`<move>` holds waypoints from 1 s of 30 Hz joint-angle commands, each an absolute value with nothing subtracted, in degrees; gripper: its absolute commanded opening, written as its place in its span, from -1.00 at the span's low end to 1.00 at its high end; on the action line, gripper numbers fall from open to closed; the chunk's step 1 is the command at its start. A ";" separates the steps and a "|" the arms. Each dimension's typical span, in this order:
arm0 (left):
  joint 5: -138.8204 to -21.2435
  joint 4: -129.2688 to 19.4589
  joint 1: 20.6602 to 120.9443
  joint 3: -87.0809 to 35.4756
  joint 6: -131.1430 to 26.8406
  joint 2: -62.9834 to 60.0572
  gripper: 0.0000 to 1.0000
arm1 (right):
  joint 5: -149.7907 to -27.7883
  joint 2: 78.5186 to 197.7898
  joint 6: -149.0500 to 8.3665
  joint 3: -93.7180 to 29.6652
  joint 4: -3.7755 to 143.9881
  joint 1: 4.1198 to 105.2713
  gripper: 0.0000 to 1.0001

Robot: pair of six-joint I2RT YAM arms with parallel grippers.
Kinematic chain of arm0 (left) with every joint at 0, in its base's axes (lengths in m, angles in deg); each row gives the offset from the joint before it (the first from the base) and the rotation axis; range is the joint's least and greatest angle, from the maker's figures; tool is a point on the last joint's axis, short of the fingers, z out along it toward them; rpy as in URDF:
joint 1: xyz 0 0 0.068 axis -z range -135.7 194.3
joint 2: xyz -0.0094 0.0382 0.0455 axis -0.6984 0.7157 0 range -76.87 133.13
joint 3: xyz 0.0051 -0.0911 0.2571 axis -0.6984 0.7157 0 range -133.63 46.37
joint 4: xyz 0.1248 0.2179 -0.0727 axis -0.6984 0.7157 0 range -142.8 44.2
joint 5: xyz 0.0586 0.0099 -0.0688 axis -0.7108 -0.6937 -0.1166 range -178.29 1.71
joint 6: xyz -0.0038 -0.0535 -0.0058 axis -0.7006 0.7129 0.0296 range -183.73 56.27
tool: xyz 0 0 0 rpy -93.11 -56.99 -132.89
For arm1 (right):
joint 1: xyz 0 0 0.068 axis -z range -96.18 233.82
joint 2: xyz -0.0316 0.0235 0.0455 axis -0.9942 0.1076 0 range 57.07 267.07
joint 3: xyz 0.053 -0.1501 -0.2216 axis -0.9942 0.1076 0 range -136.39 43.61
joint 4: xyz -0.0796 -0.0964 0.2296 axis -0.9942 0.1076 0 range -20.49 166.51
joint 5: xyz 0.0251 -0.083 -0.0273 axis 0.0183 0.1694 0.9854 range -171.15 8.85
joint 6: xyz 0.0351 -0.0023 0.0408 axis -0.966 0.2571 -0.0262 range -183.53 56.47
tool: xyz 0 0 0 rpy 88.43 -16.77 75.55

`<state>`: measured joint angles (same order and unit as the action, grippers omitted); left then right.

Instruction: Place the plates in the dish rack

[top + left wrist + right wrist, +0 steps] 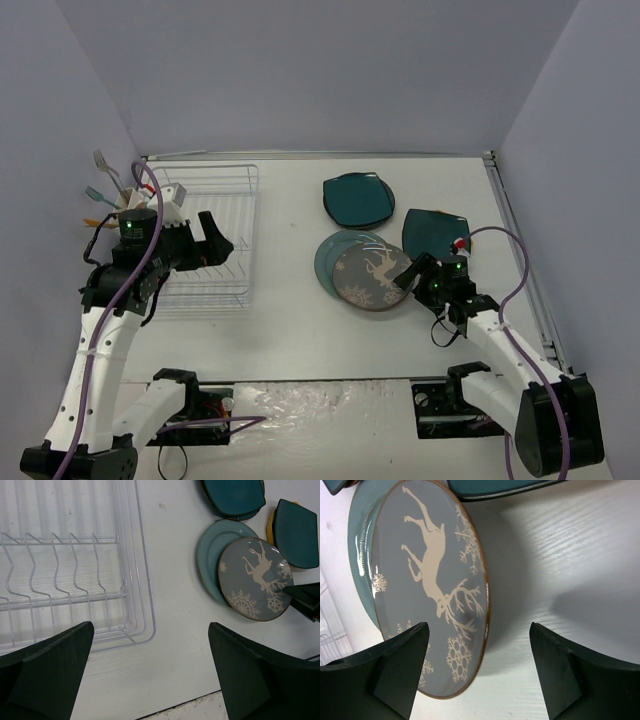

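Note:
The white wire dish rack (205, 235) stands at the left and holds no plates; it also shows in the left wrist view (75, 580). My left gripper (218, 245) hovers open over the rack's near right corner, with its jaws (150, 675) empty. The grey-brown reindeer plate (372, 277) lies on the blue-grey plate (326, 262) mid-table. My right gripper (412, 272) is open at the reindeer plate's right rim. In the right wrist view its jaws (480, 665) straddle that rim of the plate (430, 580). Two dark teal plates (357, 198) (437, 232) lie behind. The red plate is not visible.
A cutlery cup (135, 195) with several utensils sits on the rack's far left side. A yellow edge (270, 527) peeks from under the right teal plate (297, 532). Purple walls enclose the white table (290, 320) on three sides.

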<state>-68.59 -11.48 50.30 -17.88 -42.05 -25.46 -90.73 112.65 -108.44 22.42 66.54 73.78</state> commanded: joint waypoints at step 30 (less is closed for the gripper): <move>-64.51 -16.38 51.75 -19.68 -35.95 -25.01 0.94 | -102.78 114.58 -108.95 23.64 48.04 77.25 -0.99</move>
